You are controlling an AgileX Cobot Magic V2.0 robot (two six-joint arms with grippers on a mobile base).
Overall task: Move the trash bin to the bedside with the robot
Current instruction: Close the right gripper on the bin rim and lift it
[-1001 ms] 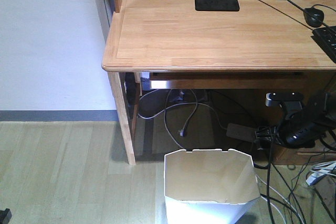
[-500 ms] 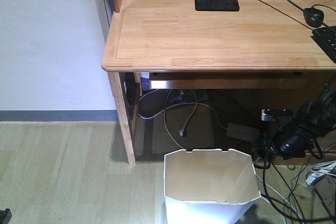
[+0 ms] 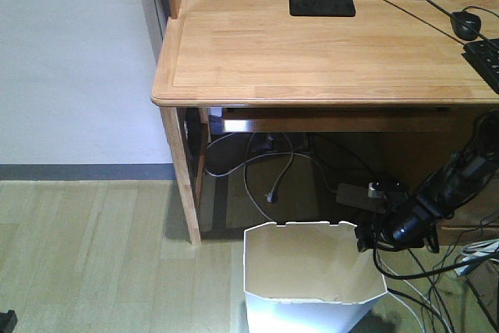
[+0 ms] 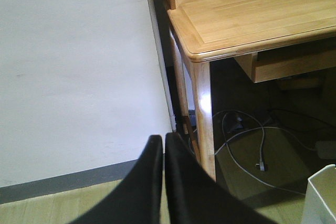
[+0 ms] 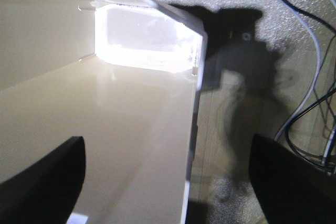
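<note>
Dropping lower and closer than half a second ago, the right gripper (image 3: pixel 365 238) now sits at the right corner of the trash bin (image 3: pixel 308 267) rim. Its jaws stand wide apart, one inside the wall and one outside. The bin has not shifted: it stands on the floor before the desk (image 3: pixel 312 52), right of the desk's leg. Cables (image 3: pixel 270 193) tangle behind and beside it. The left gripper (image 4: pixel 160 177) is pressed closed, holding nothing.
</note>
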